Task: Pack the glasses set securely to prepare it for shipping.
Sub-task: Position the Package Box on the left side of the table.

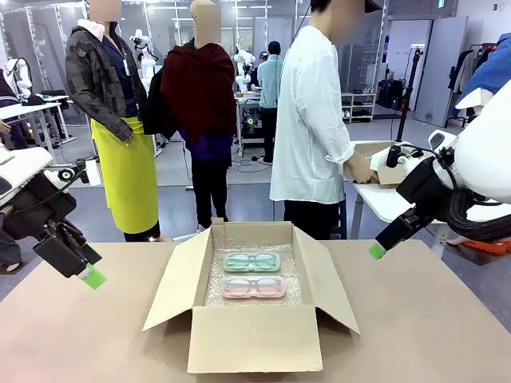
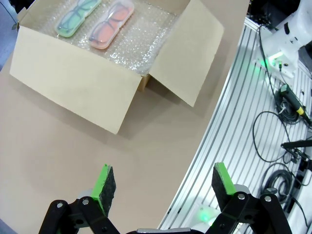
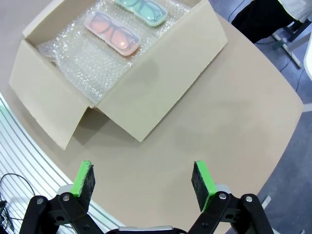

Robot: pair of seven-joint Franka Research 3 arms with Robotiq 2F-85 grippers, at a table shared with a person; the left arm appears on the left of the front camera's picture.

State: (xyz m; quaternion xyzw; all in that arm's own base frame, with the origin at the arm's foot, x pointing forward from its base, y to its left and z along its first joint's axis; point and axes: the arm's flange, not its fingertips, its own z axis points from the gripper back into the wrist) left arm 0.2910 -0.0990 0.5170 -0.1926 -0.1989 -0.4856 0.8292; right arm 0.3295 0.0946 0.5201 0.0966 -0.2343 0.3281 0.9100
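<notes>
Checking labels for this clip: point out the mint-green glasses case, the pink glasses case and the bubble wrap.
mint-green glasses case [image 1: 251,262], front view, lid centre.
pink glasses case [image 1: 253,287], front view, lid centre.
bubble wrap [image 3: 87,66], right wrist view, bare patch.

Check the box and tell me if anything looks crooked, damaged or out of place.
Nothing stands out. The mint-green case and the pink case lie flat, side by side on the bubble wrap inside the open cardboard box, whose flaps look undamaged. The left gripper and right gripper hang clear, jaws open.
</notes>
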